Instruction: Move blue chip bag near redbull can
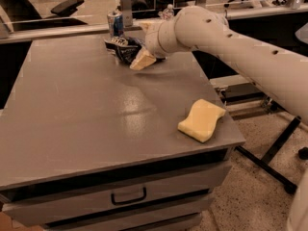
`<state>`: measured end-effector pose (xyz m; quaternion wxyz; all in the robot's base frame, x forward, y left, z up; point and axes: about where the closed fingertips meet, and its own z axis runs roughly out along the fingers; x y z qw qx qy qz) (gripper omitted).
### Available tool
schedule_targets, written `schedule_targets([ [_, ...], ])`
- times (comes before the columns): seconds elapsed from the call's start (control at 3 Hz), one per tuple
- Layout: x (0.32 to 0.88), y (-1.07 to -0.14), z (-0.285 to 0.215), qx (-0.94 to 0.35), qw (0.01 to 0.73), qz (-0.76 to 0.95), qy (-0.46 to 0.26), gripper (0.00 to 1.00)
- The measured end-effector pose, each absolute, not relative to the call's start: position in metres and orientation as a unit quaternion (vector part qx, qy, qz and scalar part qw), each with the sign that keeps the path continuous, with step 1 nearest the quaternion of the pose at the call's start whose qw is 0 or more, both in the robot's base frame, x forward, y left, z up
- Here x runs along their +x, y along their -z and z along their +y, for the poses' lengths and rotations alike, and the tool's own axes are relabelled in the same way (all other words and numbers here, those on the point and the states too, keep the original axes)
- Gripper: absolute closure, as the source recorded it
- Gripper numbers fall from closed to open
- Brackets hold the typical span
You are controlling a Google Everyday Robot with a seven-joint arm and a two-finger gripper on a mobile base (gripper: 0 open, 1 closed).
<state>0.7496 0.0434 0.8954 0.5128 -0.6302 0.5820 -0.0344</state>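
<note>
Tool against blue chip bag

Gripper low over far part of broad grey matte tabletop, right of centre. Soft light sheen on tabletop just camera-side of gripper. Under front edge, well camera-side of gripper: grey drawer front with dark loop handle. Right of and below gripper: pale speckled floor, with black slanted metal legs crossing it. Behind gripper: long pale rail, perhaps glass partition above it. Far left behind gripper: black office chair. Light warm, dim.
</note>
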Motion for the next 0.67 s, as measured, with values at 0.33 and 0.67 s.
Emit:
schedule_targets([
  [0.33,0.717,-0.915,0.034,-0.590,0.536,0.603,0.028,0.00],
  [0.67,0.653,-0.963,-0.030,-0.490,0.591,0.637,0.069,0.00],
])
